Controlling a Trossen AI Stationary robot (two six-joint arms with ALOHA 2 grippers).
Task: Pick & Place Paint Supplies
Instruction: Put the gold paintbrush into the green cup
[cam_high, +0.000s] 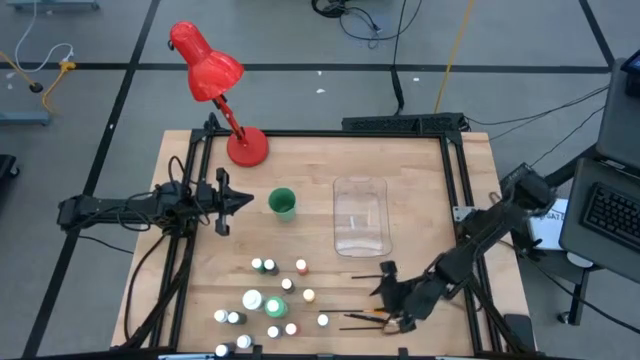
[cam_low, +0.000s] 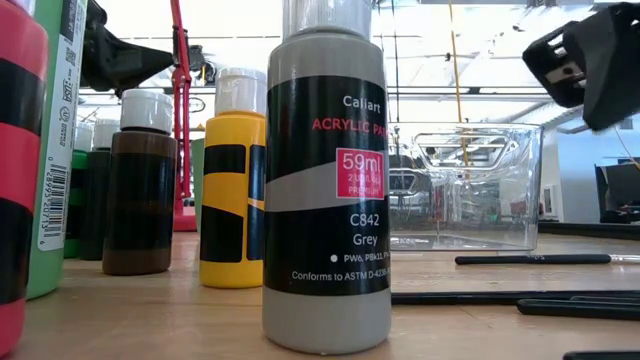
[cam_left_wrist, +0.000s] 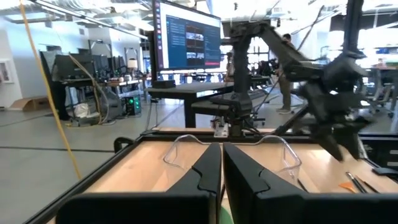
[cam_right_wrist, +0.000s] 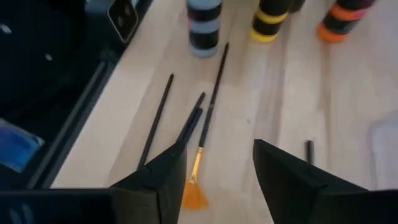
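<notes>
Several small paint bottles (cam_high: 270, 295) with white caps stand on the wooden table near its front edge; the low view shows a grey one (cam_low: 325, 200), a yellow one (cam_low: 232, 190) and a brown one (cam_low: 140, 190) up close. To their right, thin dark brushes (cam_high: 365, 315) lie flat, among them a fan brush with orange bristles (cam_right_wrist: 194, 193). My right gripper (cam_right_wrist: 217, 180) hangs open just above the brushes, slanting down, touching nothing. At the table's left side my left gripper (cam_high: 225, 200) is shut and holds nothing.
A clear plastic container (cam_high: 360, 215) stands mid-table and a green cup (cam_high: 283, 203) to its left. A red desk lamp (cam_high: 225, 90) stands at the far left corner. Black frame rails (cam_high: 455, 190) border the table.
</notes>
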